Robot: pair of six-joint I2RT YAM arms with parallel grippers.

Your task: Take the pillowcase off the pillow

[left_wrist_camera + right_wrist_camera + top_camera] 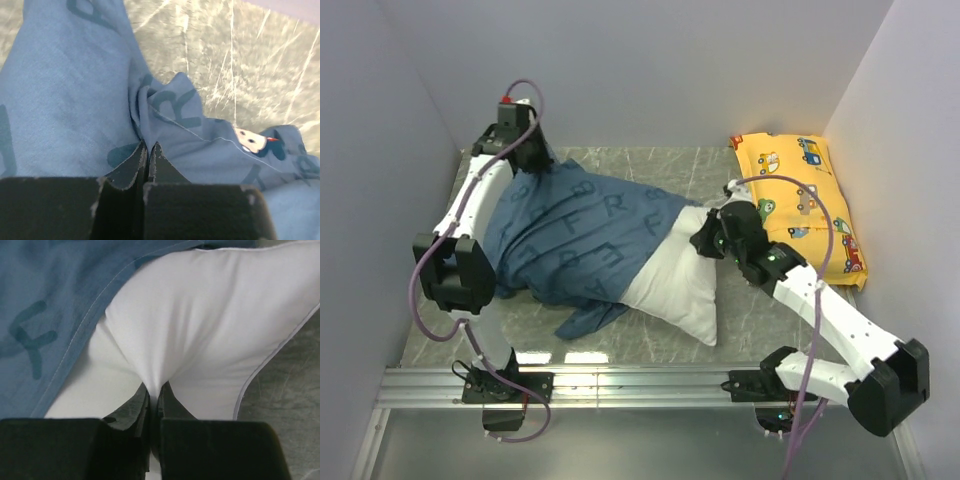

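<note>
The dusty-blue pillowcase with darker letters lies across the table's middle and left. It covers the left part of the white pillow, whose right end sticks out bare. My left gripper is shut on a bunched fold of the pillowcase at its far left corner. My right gripper is shut on the pillow's bare right end, with white fabric pinched between the jaws. The pillowcase's open hem lies just left of that grip.
A yellow car-print pillow lies at the back right against the right wall. Grey walls close in the left, back and right sides. A metal rail runs along the near table edge. Marbled table surface shows beyond the pillowcase.
</note>
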